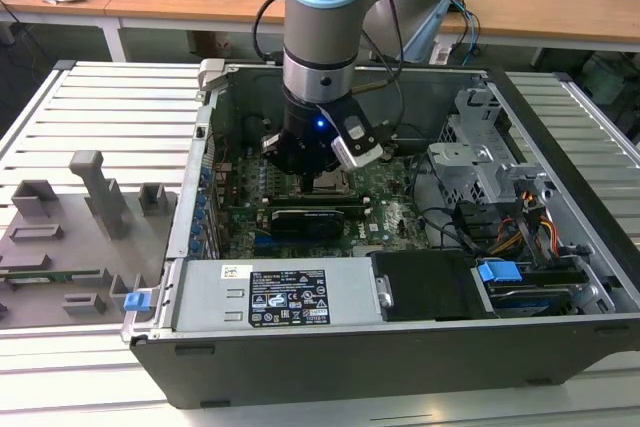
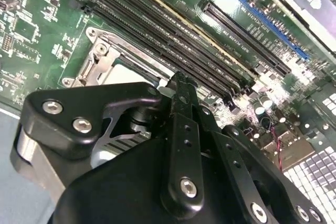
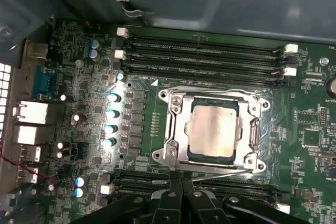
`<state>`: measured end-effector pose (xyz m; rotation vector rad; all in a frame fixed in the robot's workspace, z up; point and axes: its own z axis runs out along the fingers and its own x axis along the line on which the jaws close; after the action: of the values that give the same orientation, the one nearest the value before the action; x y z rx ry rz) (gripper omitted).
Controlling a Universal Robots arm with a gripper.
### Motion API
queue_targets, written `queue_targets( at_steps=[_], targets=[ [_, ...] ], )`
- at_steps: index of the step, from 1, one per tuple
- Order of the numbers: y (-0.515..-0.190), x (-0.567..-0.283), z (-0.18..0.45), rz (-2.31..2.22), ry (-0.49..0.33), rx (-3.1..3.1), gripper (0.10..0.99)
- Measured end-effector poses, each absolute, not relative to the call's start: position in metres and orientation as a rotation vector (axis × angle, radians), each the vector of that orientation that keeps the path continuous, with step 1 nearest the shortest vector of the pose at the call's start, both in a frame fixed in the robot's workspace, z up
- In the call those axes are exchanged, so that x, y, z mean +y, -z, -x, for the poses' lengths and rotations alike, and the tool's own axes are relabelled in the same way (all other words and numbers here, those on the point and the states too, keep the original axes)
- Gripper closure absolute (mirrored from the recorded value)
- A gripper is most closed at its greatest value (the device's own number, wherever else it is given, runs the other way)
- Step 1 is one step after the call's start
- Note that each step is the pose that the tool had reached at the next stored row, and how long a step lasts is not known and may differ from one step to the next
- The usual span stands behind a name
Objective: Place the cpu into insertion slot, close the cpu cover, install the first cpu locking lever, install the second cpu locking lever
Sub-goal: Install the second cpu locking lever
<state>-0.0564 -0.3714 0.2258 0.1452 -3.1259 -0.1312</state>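
Sitting in the insertion slot (image 3: 212, 132) on the green motherboard (image 3: 310, 124), the cpu (image 3: 214, 128) has the cpu cover (image 3: 178, 129) framing it. Gripper (image 3: 181, 179) hovers just beside that slot, fingers pinched together, holding nothing as far as I can see.

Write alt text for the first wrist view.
The cpu sits in the insertion slot on the green motherboard, with the cpu cover closed around it as a metal frame. The gripper is at the socket's edge, and black memory slots run along the far side.
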Motion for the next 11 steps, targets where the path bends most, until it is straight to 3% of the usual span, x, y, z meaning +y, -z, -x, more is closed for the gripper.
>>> queue_targets(
  at_steps=[6,11],
  targets=[
    [-0.226,-0.383,0.062,-0.146,0.224,-3.123,0.98],
    [-0.222,-0.385,0.067,-0.146,0.254,-3.122,0.98]
  ],
)
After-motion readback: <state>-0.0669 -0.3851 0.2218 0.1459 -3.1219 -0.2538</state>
